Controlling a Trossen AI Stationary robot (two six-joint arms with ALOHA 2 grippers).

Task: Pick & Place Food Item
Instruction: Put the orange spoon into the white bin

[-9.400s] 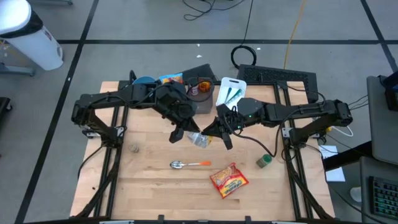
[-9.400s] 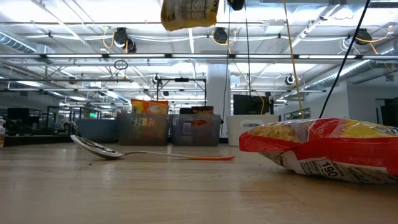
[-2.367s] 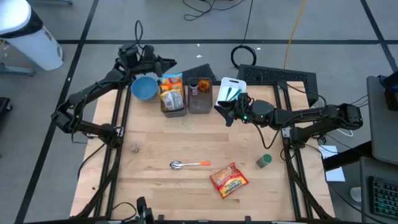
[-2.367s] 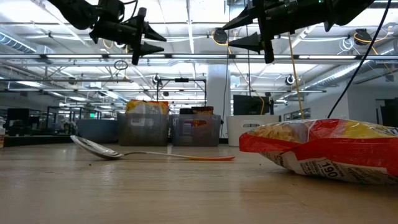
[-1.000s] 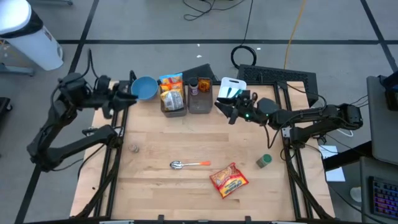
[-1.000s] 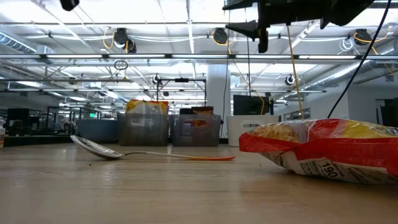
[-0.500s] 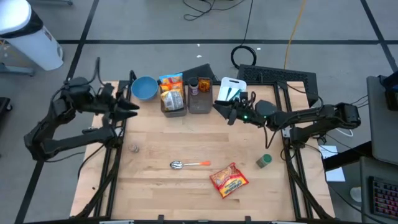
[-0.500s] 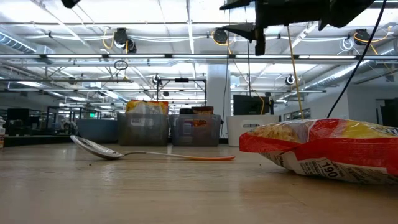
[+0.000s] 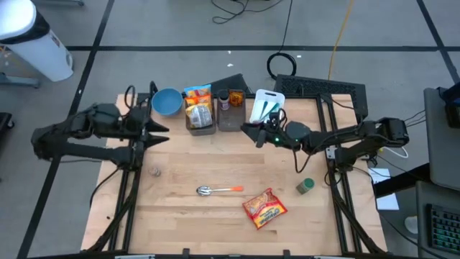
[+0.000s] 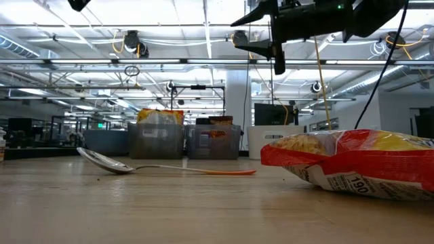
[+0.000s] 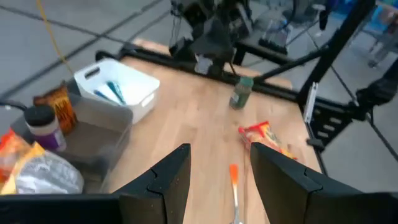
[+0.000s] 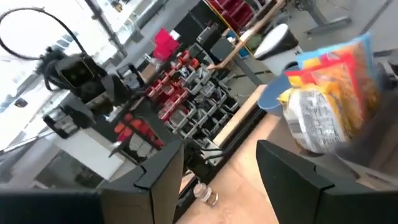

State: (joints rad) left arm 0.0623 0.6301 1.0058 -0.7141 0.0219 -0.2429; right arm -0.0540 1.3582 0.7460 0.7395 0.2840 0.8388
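Left tool point(image 9: 159, 130) spread, empty, 9 o'clock tabletop point(image 9: 180, 223) edge; right tool point(image 9: 248, 132) spread, empty, 6 o'clock of bins point(image 9: 214, 115).

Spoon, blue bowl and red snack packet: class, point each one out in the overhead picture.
Spoon point(image 9: 205, 191): high view, on its metal bowl end.
Blue bowl point(image 9: 166, 101): high view, inside its hollow.
Red snack packet point(image 9: 264, 208): high view, middle of its printed face.

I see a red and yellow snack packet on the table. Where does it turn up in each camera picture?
High view: the snack packet lies near the table's front edge, right of the spoon.
Low view: the snack packet fills the right side, close to the camera.
Left wrist view: the snack packet lies beyond the gripper's fingers, past the spoon's orange handle.
Right wrist view: not in it.
Shared landmark: the spoon.
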